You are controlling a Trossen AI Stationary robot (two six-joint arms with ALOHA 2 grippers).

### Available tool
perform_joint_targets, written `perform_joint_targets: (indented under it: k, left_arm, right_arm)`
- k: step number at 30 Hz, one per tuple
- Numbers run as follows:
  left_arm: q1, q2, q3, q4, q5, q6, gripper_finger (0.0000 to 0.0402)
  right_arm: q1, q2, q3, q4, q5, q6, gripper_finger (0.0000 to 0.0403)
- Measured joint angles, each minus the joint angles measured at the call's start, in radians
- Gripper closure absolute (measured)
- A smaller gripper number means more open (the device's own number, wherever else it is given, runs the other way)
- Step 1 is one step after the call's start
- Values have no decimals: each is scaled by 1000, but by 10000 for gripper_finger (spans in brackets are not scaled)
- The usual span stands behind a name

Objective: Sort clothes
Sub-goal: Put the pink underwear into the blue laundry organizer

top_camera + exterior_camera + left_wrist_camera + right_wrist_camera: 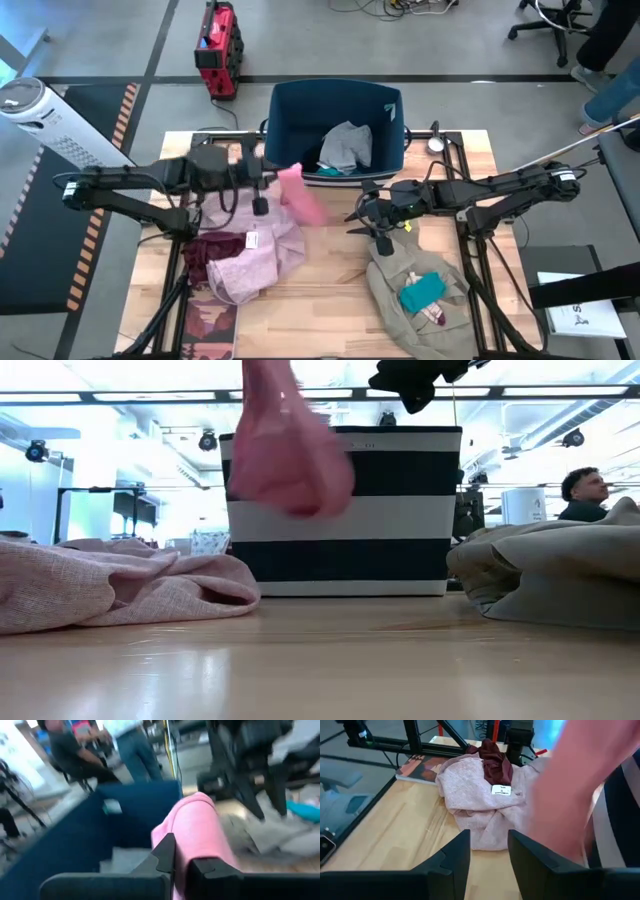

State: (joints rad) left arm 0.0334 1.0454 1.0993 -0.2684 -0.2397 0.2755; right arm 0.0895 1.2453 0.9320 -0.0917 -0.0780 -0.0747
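— Clothes first: where do they lie, from the left?

— Lower left of the high view, a lilac piece (pixel 262 258) is heaped on the table (pixel 330 310) with a maroon piece (pixel 208 252) tucked against it. Just right of that, the left hand (pixel 268 178) pinches a coral piece (pixel 300 195), which hangs clear of the table beside the bin (pixel 290 115).

— And in the bin?

— A grey piece (pixel 346 145) already lies inside, upper middle of the frame, with a teal one under it; I judge those sorted.

— The right side?

— The right hand (pixel 362 215) hovers mid-frame with its fingers (pixel 454 857) spread, holding nothing. Below it, lower right, a khaki piece (pixel 400 295) is spread out with a small teal one (pixel 422 291) on top.

— So how far along?

— Early, I'd say: at least two pieces binned, the coral one apparently on its way, and lilac, maroon, khaki and teal still to go.
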Motion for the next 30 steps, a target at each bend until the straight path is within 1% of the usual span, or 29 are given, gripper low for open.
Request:
perform_joint_targets:
  k: [2,5,7,10,13,15,20,23,30]
  left_arm:
    - [30,0,55,0,24,27,401]
    - [73,3,134,-5,33,74,401]
    - [102,17,188,-14,40,103,401]
    - [147,56,259,-26,49,147,401]
    - [202,111,329,-31,100,170,401]
    - [241,161,375,-36,153,172,402]
    - [333,293,497,-42,296,173,402]
    - [378,369,567,-43,366,173,402]
    - [466,507,714,-57,512,167,401]
  right_arm:
    - [0,0,1,0,0,22,301]
    - [0,7,2,-2,-15,47,324]
    - [0,10,2,-5,-35,57,341]
    - [0,21,4,6,-34,57,365]
    - [0,24,10,11,-28,33,387]
    - [0,26,14,13,-27,11,398]
    - [0,27,28,18,-27,-22,401]
    - [0,28,27,19,-24,-36,402]
    - [-6,27,-10,17,55,-62,403]
